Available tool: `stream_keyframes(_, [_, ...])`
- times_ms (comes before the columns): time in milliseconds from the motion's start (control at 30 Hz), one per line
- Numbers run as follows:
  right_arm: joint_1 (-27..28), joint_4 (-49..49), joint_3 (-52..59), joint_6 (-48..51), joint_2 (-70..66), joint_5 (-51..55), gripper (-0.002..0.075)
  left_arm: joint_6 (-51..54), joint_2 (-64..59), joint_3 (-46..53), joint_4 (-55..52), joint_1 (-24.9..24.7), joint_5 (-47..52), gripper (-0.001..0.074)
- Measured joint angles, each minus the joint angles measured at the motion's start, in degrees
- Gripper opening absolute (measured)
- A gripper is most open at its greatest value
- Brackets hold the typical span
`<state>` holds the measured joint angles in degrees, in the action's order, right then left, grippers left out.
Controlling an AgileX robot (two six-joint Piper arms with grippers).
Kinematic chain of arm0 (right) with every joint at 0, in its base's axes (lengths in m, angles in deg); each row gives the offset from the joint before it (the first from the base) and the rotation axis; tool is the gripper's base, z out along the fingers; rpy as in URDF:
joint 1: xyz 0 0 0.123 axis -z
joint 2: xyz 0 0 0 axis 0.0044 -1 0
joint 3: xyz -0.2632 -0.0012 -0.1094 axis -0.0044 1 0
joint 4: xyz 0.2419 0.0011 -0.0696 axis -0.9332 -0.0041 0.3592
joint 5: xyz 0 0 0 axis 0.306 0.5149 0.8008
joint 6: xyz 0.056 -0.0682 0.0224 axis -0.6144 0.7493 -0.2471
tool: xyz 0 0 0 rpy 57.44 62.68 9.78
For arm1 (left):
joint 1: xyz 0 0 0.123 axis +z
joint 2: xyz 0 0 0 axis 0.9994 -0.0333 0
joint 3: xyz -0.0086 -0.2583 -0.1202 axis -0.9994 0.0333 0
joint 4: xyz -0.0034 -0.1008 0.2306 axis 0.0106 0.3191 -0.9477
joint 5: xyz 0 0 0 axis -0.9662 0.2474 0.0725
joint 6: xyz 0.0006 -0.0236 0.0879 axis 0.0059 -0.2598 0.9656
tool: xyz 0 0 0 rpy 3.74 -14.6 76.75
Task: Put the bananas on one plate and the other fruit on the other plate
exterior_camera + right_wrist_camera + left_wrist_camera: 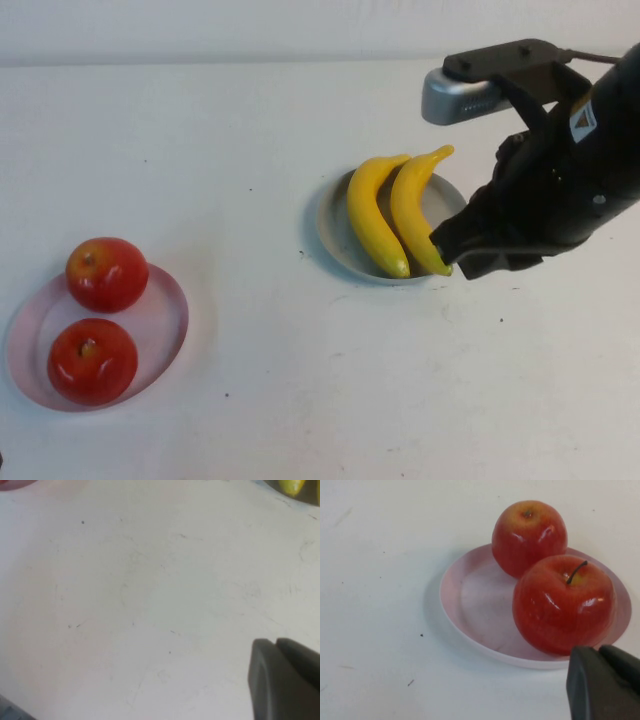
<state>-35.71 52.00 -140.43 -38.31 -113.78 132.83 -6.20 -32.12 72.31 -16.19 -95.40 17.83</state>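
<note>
Beside grey plate (335, 240) holding bananas (395, 212), right tool (462, 262) closed empty, left tool (605, 682) closed near apples (545, 575).

The high camera is looking down from the robot's own side, taking in the whole white bench (300, 400). The left wrist camera is sitting close over the pink plate (470, 605) and its apples (562, 605), which the high view is also showing at its left. The right wrist camera is facing bare bench close up, catching a banana tip (292, 486) at its edge.
</note>
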Motion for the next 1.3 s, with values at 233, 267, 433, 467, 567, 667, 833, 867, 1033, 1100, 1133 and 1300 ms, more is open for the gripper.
stream_keyframes(233, [0.0, 3.6, 4.8, 1.0, 0.4, -0.2, -0.0015, 0.0, 0.0, 0.0, 0.0, 0.0, 0.0, -0.0002])
stream_keyframes(267, [0.3, 4.5, 5.7, 1.0, 0.4, -0.2, -0.0015, 0.0, 0.0, 0.0, 0.0, 0.0, 0.0, -0.0002])
stream_keyframes(433, [2.4, 7.7, 17.7, 1.1, 5.1, -13.2, -0.0015, 0.0, 0.0, 0.0, 0.0, 0.0, 0.0, -0.0002])
stream_keyframes(467, [2.9, 7.9, 20.6, 1.1, 6.7, -18.6, -0.0015, 0.0, 0.0, 0.0, 0.0, 0.0, 0.0, -0.0002])
stream_keyframes(567, [5.3, 8.1, 32.2, 1.2, 13.4, -34.7, -0.0015, 0.0, 0.0, 0.0, 0.0, 0.0, 0.0, -0.0002])
stream_keyframes(667, [9.3, 8.3, 45.2, 1.3, 21.3, -49.4, -0.0015, 0.0, 0.0, 0.0, 0.0, 0.0, 0.0, -0.0002])
stream_keyframes(833, [18.4, 8.2, 64.2, 1.4, 36.0, -66.4, -0.0015, 0.0, 0.0, 0.0, 0.0, 0.0, 0.0, -0.0002])
stream_keyframes(867, [20.0, 8.1, 66.9, 1.4, 38.8, -68.1, -0.0015, 0.0, 0.0, 0.0, 0.0, 0.0, 0.0, -0.0002])
stream_keyframes(1033, [28.0, 6.7, 79.5, 1.4, 56.7, -73.1, -0.0015, 0.0, 0.0, 0.0, 0.0, 0.0, 0.0, -0.0002])
stream_keyframes(1100, [29.8, 6.5, 82.6, 1.4, 62.4, -73.1, -0.0015, 0.0, 0.0, 0.0, 0.0, 0.0, 0.0, -0.0002])
stream_keyframes(1133, [30.6, 6.4, 83.6, 1.3, 65.3, -72.7, -0.0015, 0.0, 0.0, 0.0, 0.0, 0.0, 0.0, -0.0002])
stream_keyframes(1300, [32.6, 6.4, 85.4, 1.3, 76.5, -68.6, -0.0015, 0.0, 0.0, 0.0, 0.0, 0.0, 0.0, -0.0002])
